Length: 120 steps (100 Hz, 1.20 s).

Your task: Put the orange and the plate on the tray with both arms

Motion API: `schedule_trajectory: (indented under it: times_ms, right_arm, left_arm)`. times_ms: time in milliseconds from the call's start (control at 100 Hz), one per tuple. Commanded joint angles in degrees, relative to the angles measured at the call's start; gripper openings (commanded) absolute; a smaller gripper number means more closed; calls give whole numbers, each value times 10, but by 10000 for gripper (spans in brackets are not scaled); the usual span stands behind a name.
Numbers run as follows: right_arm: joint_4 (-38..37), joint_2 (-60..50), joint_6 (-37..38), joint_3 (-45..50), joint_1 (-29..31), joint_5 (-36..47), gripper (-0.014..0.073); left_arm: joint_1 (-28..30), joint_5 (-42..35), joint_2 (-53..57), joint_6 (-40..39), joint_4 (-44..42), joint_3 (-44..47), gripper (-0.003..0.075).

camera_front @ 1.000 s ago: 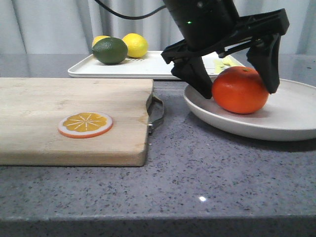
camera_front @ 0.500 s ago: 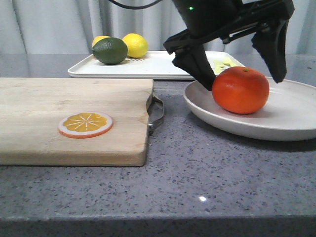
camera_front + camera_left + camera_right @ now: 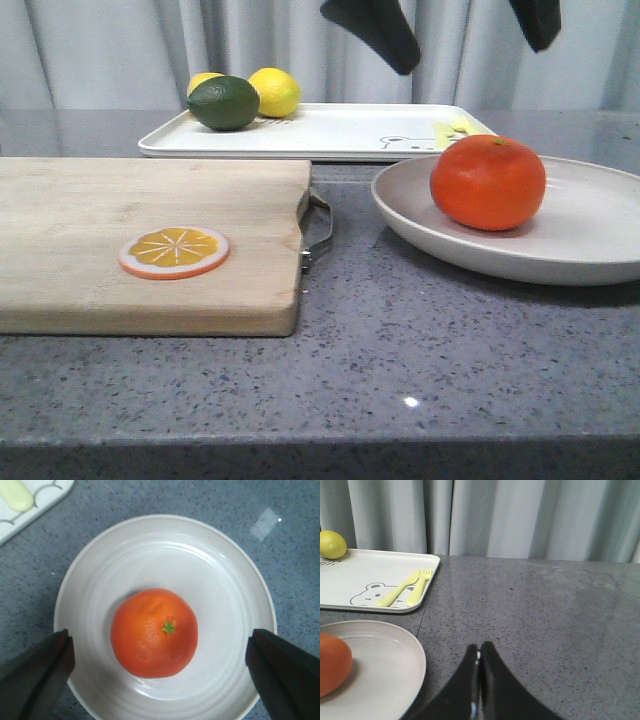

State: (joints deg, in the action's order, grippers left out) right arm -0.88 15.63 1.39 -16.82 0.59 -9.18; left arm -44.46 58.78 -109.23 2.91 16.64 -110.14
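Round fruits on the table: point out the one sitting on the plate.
The orange, alone on the plate; the lime and lemons sit on the tray.

Soft, even light is falling from above, casting faint shadows under the orange [image 3: 488, 182] and plate [image 3: 590, 235]. A small glare spot is gleaming at lower center of the countertop [image 3: 411, 402]; near edges are blurring slightly.
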Motion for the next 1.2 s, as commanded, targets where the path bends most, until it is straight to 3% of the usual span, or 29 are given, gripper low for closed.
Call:
schedule_trajectory:
  times_ms: [0, 320, 530, 780, 1190]
  right_arm:
    - [-6, 10, 0, -18, 5, 42, -57]
    - [-6, 10, 0, -18, 5, 31, -57]
    - [-6, 10, 0, -18, 5, 25, -57]
    - [-6, 10, 0, -18, 5, 19, -57]
    - [-6, 10, 0, -18, 5, -12, -57]
  left_arm:
    - [1, -25, 54, 2, -2, -20, 586]
    - [1, -31, 109, 2, -30, -12, 250]
    - [1, -65, 155, 2, -50, 51, 87]
    - [1, -173, 268, 2, -59, 214, -18]
    - [1, -337, 506, 2, -107, 488, -20]
